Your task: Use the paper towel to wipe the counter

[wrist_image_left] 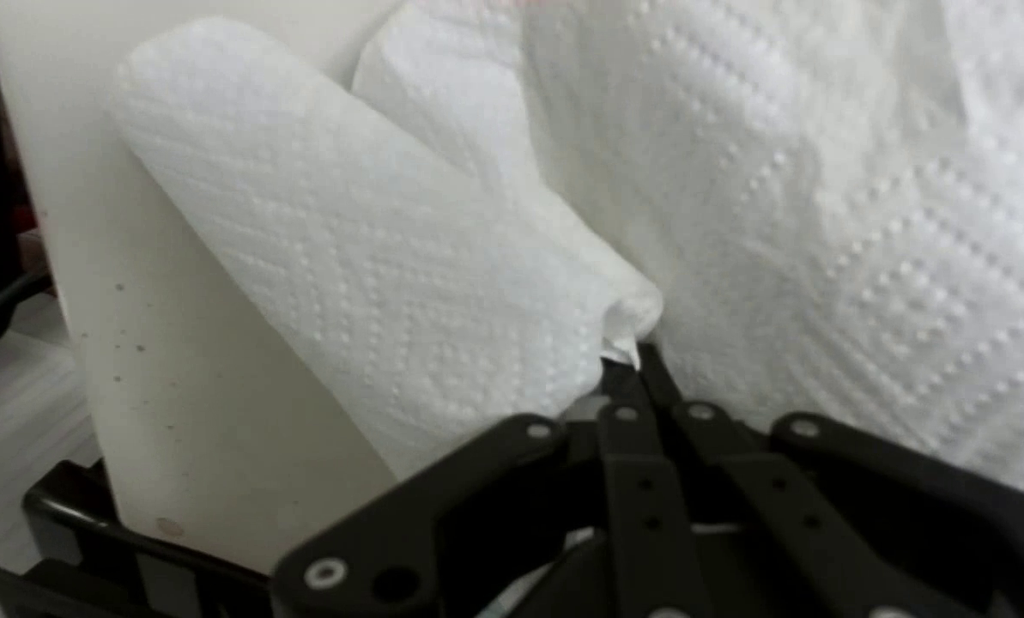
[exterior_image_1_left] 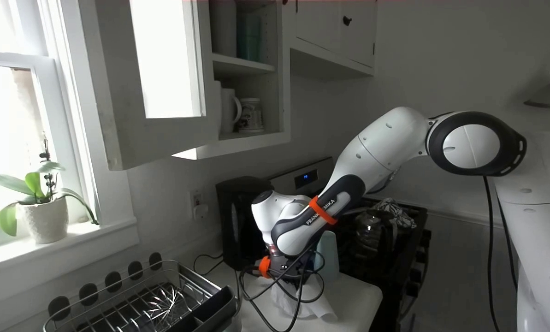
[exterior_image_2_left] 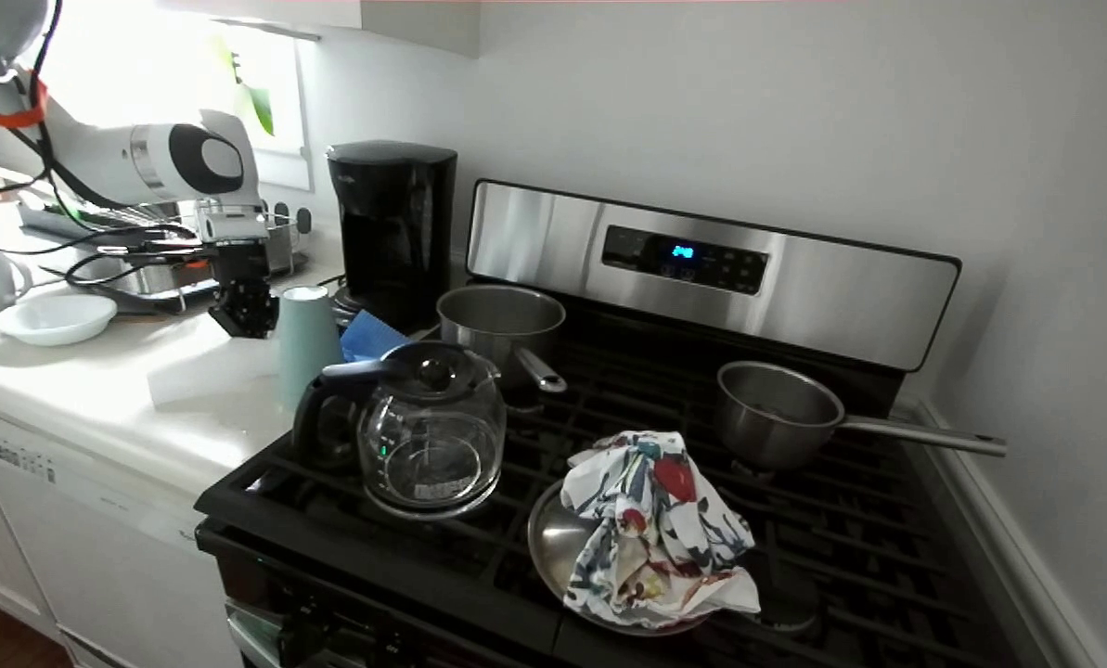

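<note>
The white crumpled paper towel (wrist_image_left: pixel 374 266) lies bunched on the white counter (wrist_image_left: pixel 211 429) and fills most of the wrist view. It also shows in both exterior views (exterior_image_1_left: pixel 314 306) (exterior_image_2_left: pixel 210 376) under my gripper (exterior_image_2_left: pixel 245 311). In the wrist view my gripper (wrist_image_left: pixel 639 365) is shut, with a fold of the towel pinched between its fingertips. The towel spreads out on both sides of the fingers. Several dark specks lie on the counter left of the towel in the wrist view. The counter also shows in both exterior views (exterior_image_1_left: pixel 360 302) (exterior_image_2_left: pixel 80 394).
A pale blue-green cup (exterior_image_2_left: pixel 307 348) stands close beside the gripper, near the stove (exterior_image_2_left: pixel 507 557). A black coffee maker (exterior_image_2_left: pixel 391 232) stands behind. A glass coffee pot (exterior_image_2_left: pixel 432 436) sits on the stove's near corner. A dish rack (exterior_image_1_left: pixel 132 281) and a white bowl (exterior_image_2_left: pixel 57 320) are further along the counter.
</note>
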